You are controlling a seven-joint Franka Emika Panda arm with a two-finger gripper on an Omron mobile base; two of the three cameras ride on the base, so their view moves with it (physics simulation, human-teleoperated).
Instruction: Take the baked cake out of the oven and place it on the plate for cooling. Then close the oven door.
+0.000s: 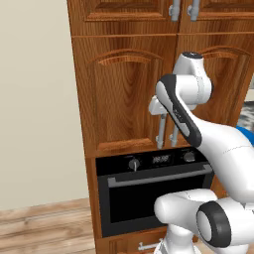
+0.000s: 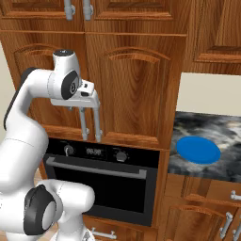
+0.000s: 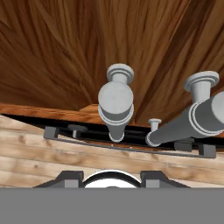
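Observation:
The black oven (image 1: 149, 191) (image 2: 106, 186) sits below the wooden cabinets. Its oven door (image 1: 144, 198) (image 2: 108, 190) is shut, and the long silver bar handle (image 1: 158, 177) (image 2: 94, 168) runs across its top. No cake is visible; it is hidden. The blue plate (image 2: 198, 149) (image 1: 246, 134) lies on the dark marble counter to the right of the oven. My gripper (image 1: 155, 106) (image 2: 94, 100) (image 3: 112, 177) hangs above the oven, close to the cabinet's two vertical grey handles (image 2: 91, 123) (image 3: 116, 103). It is open and holds nothing.
Wooden cabinet doors (image 1: 124, 94) (image 2: 136, 89) stand right in front of the hand. Drawers with silver pulls (image 2: 230, 221) sit under the marble counter (image 2: 207, 127). A beige wall (image 1: 34, 109) and wooden floor (image 1: 44, 228) lie left of the oven column.

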